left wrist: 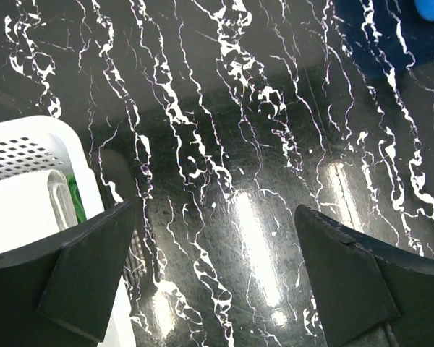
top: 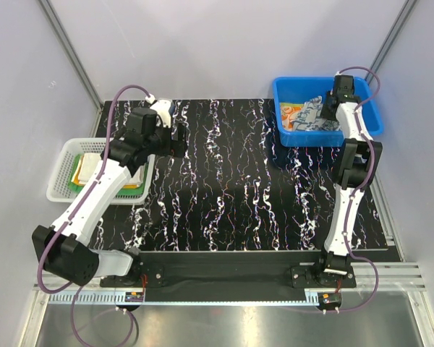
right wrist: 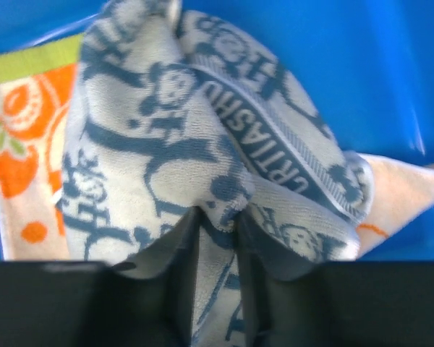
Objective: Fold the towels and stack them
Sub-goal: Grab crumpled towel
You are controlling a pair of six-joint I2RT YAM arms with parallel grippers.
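**Top external.** Black white-veined marbled worktop (top: 224, 188). At the left edge of the frame sits a white perforated plastic basket (top: 58, 189) holding a flat stack of folded towels (top: 90, 166): white on top, with yellow-orange and green edges showing under it. The left tool (top: 175, 139) hangs just right of the basket, over bare worktop. At upper right is a blue plastic bin (top: 296, 81) holding loose cloths: a crumpled navy-and-white patterned towel (top: 315, 116) and, left of it, a white towel with orange print (top: 293, 114). The right tool (top: 327, 107) reaches down into the bin.

**Left wrist.** Left tool (left wrist: 213, 217) has its fingers wide apart with nothing between them. Basket corner (left wrist: 29, 137) at lower left, white and green cloth inside.

**Right wrist.** Right tool (right wrist: 218, 224) is pinched on a bunched fold of the navy-and-white towel (right wrist: 202, 130). The orange-print towel (right wrist: 22, 144), green-hemmed, lies at frame left. A pale cloth corner (right wrist: 398, 195) pokes out at right. Blue bin wall (right wrist: 347, 58) behind.
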